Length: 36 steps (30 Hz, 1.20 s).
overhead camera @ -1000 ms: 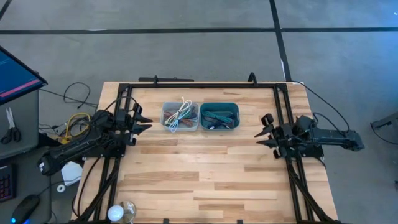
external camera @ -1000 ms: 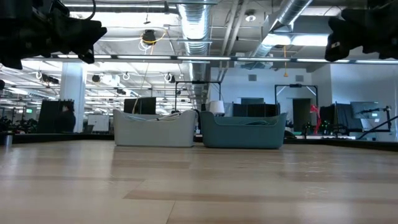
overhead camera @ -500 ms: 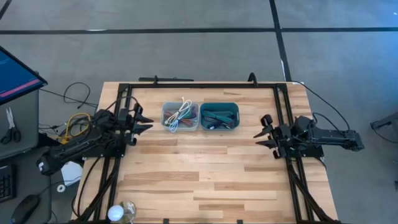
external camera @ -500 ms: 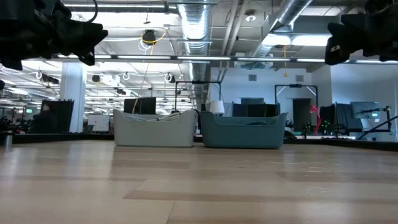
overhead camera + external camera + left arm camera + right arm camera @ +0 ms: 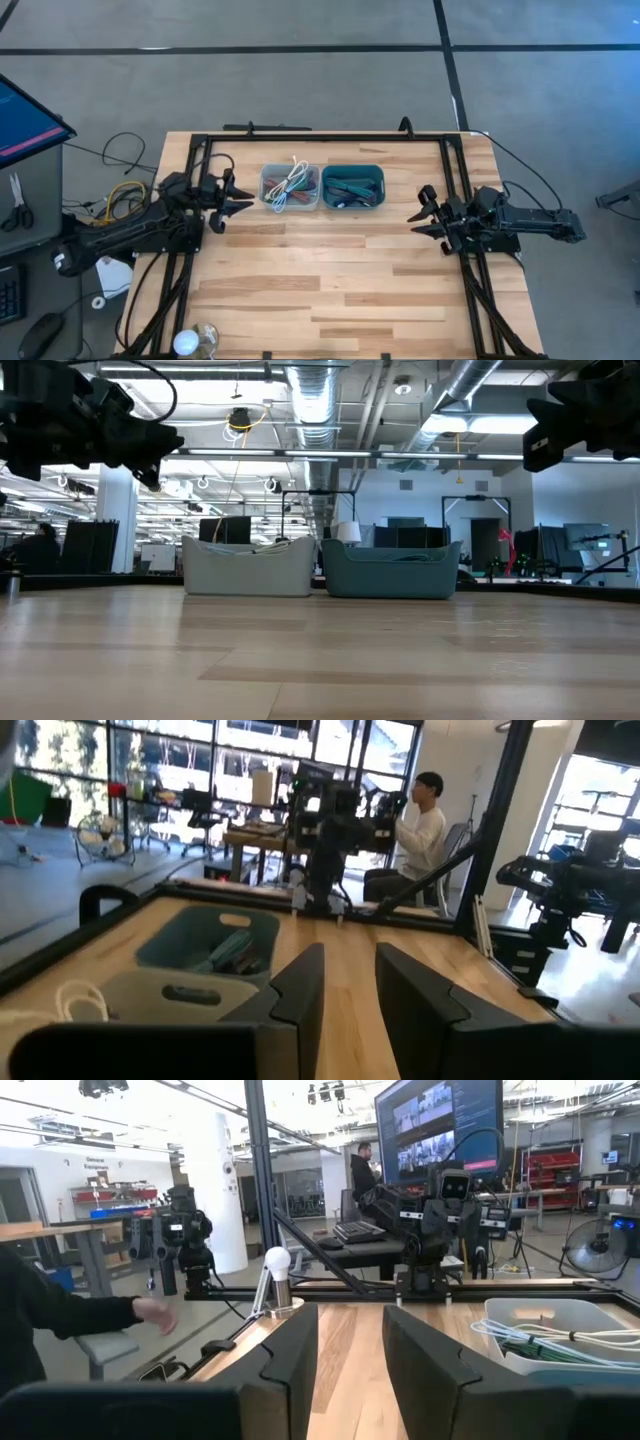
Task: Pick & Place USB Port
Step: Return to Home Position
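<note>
Two small bins stand side by side on the wooden table near its far edge. The grey bin (image 5: 290,187) holds a white coiled cable and coloured cables; the teal bin (image 5: 352,187) holds dark cables. I cannot single out a USB part among them. My left gripper (image 5: 232,197) hovers open above the table just left of the grey bin (image 5: 170,995), pointing toward it, with the teal bin (image 5: 210,935) beyond. My right gripper (image 5: 420,210) hovers open right of the teal bin, pointing left; its wrist view shows the grey bin (image 5: 545,1335).
A black frame rail (image 5: 320,137) runs along the far edge and down both sides. A bulb-shaped lamp (image 5: 195,341) stands at the near left corner. A person (image 5: 425,820) sits beyond the table; a sleeve and hand (image 5: 150,1315) show on the other side. Bare wood (image 5: 330,270) lies nearer than the bins.
My left gripper has moved toward the table's right, closer to the grey bin, staying open and above the table. The bins and their cables have not moved.
</note>
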Available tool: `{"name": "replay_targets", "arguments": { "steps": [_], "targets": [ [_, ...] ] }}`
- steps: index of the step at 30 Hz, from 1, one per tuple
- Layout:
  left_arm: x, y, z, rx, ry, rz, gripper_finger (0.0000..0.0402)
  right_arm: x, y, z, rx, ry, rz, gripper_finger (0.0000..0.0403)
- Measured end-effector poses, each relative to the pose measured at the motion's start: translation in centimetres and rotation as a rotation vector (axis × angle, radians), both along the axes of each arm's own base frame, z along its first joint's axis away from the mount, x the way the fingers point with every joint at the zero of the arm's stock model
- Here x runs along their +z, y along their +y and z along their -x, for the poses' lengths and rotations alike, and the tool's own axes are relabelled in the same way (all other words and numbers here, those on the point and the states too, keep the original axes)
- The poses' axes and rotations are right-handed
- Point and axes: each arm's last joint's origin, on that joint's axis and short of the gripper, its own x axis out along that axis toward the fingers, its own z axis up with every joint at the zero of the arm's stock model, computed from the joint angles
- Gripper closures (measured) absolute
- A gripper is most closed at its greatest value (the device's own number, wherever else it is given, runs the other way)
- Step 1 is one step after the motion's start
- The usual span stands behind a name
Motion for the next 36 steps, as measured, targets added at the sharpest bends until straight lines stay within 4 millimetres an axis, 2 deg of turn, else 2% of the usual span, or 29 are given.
{"name": "replay_targets", "arguments": {
  "steps": [21,36],
  "targets": [
    [-2.1,1.0,-1.6,0.0,0.204,0.125,0.0309,0.0,0.0,0.0,0.0,0.001,-0.001,0.0294],
    [-2.6,1.1,-1.9,0.0,0.247,0.151,0.0309,0.0,0.0,0.0,0.0,0.001,-0.001,0.0294]
  ]
}}
